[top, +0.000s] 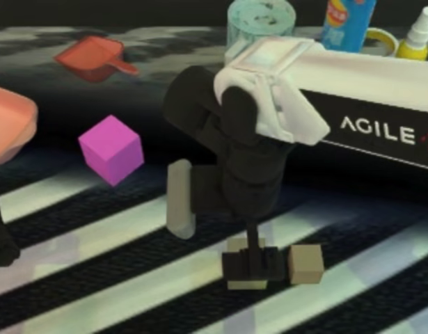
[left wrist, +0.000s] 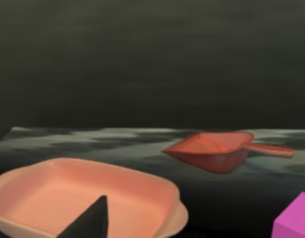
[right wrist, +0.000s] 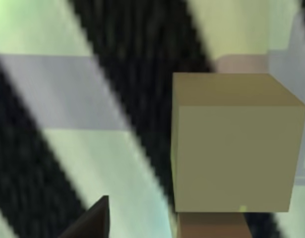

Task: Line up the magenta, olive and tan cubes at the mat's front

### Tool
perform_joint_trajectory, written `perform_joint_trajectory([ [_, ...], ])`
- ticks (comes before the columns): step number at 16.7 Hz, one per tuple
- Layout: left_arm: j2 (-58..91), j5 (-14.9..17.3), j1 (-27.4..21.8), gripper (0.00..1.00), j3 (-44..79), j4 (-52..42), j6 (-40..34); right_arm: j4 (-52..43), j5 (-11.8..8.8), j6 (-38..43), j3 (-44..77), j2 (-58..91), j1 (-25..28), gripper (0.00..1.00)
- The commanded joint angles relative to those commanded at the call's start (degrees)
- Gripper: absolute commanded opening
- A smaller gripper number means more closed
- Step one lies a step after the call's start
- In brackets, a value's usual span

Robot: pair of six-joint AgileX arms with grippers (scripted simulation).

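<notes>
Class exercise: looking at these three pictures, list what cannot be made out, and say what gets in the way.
- Olive cube: top view, mostly hidden by the right gripper; whether its fingers grip it is unclear.
- Magenta cube: left wrist view, cut off by the picture's edge.
- Left gripper: only one dark fingertip shows.
- Bottle label: too small.

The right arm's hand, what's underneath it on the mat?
Under the right hand sits the olive cube on the striped mat, right beside the tan cube. The fingers cover most of the olive cube, so the grip itself cannot be seen.
</notes>
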Motion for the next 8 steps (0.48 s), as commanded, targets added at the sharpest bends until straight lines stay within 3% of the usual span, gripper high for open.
perform_joint_trajectory([
  [4, 1.7, 0.1, -0.4, 1.0, 1.7, -1.2, 0.5, 1.3, -0.2, 0.6, -1.4, -1.3, -1.0, 1.0],
  [8, 12.2, 0.3, -2.0, 1.0, 12.4, -8.4, 3.1, 7.8, -1.2, 3.7, -8.6, -10.8, -5.6, 1.0],
])
